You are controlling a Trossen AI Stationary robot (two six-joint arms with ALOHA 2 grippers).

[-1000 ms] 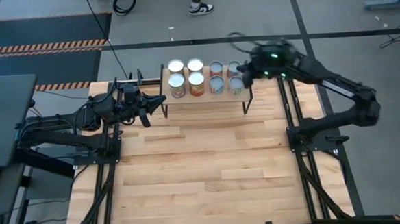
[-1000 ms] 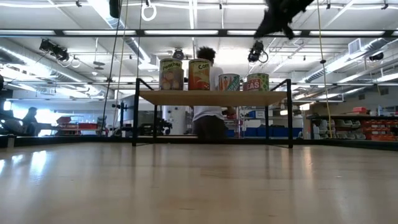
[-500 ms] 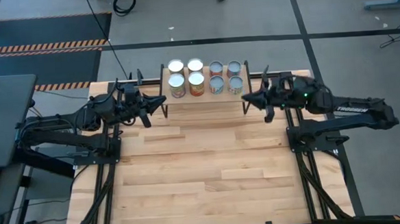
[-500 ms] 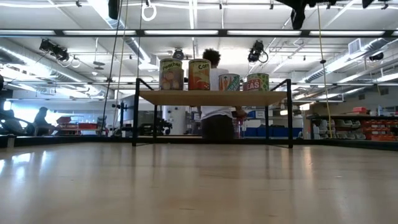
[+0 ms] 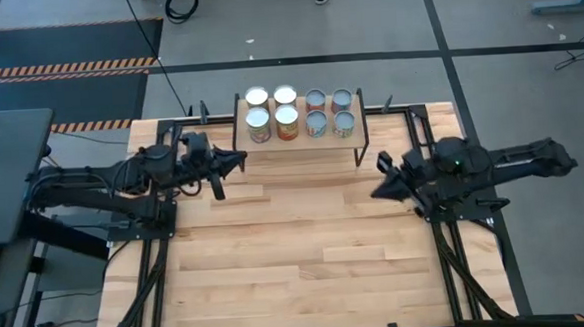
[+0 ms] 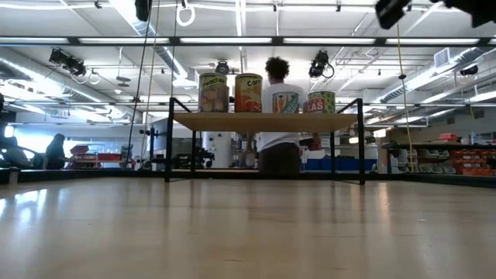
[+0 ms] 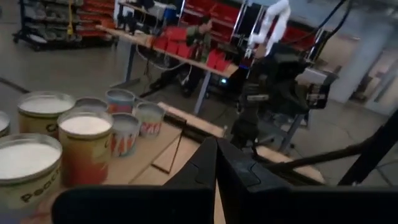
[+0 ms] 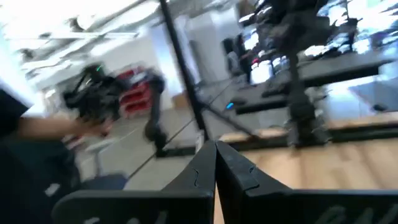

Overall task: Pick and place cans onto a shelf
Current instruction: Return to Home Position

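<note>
Eight cans stand upright in two rows on the shelf (image 5: pixel 301 143), a light-wood board on black legs at the table's far edge. The larger white-topped cans (image 5: pixel 271 110) are on its left half, the smaller ones (image 5: pixel 329 112) on its right. The low view shows the cans (image 6: pixel 248 93) on the board (image 6: pixel 267 122). My left gripper (image 5: pixel 238 162) is shut and empty by the shelf's left near corner; the cans show in its wrist view (image 7: pixel 84 146). My right gripper (image 5: pixel 377 187) is shut and empty, near and right of the shelf.
The wooden tabletop (image 5: pixel 297 253) stretches from the shelf to the near edge. Black frame rails run along the left side (image 5: pixel 152 261) and right side (image 5: pixel 457 255). A person (image 6: pixel 279 116) stands in the room behind the shelf.
My right gripper has drawn back from above the shelf's right-hand cans, going toward the table's near edge and a little right, clear of the shelf. My left gripper has shifted slightly toward the near edge. The cans have stayed in place.
</note>
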